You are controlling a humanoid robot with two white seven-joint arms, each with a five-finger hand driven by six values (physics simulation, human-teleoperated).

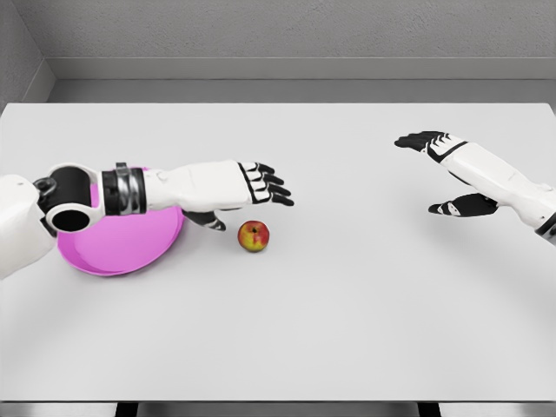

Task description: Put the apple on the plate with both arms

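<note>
While the white table (347, 330) takes up nearly all I can see, what matters sits toward my left side of it. Next in size is the pink plate (130, 252), shallow and smooth-rimmed, lying flat with my left forearm crossing above its far half. My left hand (248, 193) reaches past the plate's right edge, fingers spread and extended, thumb hanging below, holding nothing. My right hand (447, 174) hovers well apart on the other side of the table, fingers likewise open and relaxed, thumb apart from them, empty.

Smallest is the apple (254, 235), red with a yellow patch, resting on the table just beside the plate's right edge and just below my left fingertips; I cannot tell whether they touch, but they seem clear of it.

I judge the apple to be light, firm and round, with a smooth skin that could slip or roll away if I nudge it from one side only. It should not crush under my fingers, though a hard knock might send it rolling. The best hold, I think, is across its widest middle, thumb on one flank and fingers on the opposite one, closing evenly. Since both arms are asked for, my right hand could block the far side to stop it rolling.

No brand, label or writing is visible on anything.
</note>
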